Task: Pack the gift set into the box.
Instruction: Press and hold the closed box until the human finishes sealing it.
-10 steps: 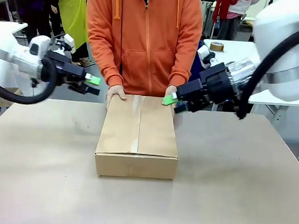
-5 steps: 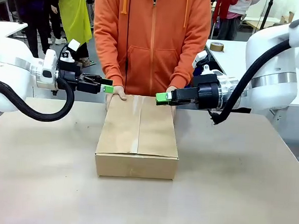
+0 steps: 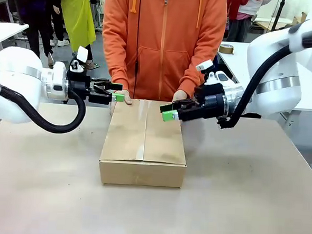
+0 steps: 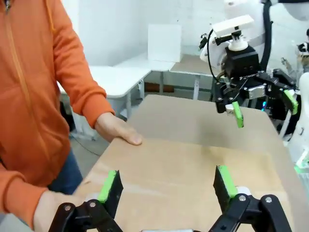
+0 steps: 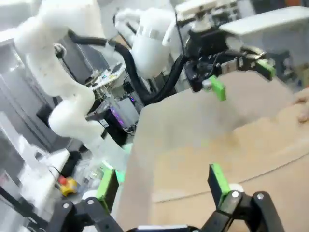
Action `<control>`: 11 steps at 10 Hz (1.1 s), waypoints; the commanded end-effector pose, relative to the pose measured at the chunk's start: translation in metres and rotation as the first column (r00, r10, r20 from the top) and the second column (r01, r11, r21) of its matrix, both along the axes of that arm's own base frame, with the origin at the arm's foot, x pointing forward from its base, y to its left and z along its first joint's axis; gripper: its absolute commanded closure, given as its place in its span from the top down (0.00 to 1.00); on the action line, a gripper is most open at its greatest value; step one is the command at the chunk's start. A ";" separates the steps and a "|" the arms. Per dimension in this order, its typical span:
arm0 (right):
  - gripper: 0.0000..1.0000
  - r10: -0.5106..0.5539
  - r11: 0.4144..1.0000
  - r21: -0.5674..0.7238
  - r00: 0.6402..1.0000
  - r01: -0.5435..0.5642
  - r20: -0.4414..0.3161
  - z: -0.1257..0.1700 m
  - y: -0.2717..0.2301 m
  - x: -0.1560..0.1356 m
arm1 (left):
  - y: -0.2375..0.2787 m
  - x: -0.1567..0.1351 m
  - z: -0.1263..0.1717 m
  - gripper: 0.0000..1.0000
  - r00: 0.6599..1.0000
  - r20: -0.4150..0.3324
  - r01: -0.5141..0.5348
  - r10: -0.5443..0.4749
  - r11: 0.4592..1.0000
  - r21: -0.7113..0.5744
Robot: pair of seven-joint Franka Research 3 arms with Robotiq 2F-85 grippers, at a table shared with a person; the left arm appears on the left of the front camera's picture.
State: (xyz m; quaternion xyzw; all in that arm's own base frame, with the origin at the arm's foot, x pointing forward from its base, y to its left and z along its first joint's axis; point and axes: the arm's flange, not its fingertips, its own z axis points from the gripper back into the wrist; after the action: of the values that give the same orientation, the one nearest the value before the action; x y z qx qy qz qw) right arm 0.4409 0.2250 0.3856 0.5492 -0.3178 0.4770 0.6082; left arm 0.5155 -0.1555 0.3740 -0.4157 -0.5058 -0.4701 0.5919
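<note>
bright even indoor light, soft shadows — right wrist view motion-blurred, front and left wrist views sharp

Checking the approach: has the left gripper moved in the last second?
Yes. The left gripper has moved rightward and slightly down, toward the far-left corner of the box.

On the tan table (image 3: 40, 189) sits the brown box (image 3: 144, 140), flaps shut, flat at the middle, its long side running toward the far edge.
</note>
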 end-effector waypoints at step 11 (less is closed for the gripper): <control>1.00 0.067 0.992 -0.126 0.954 -0.031 0.291 -0.094 0.009 0.055 | -0.041 0.012 -0.074 1.00 0.958 0.133 0.225 -0.255 0.952 0.206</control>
State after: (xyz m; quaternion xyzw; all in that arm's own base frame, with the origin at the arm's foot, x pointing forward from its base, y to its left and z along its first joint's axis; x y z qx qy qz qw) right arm 0.4883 0.2412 0.3005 0.4593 -0.3430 0.5615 0.5968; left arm 0.5234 -0.1920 0.3020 -0.3804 -0.4673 -0.6130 0.5111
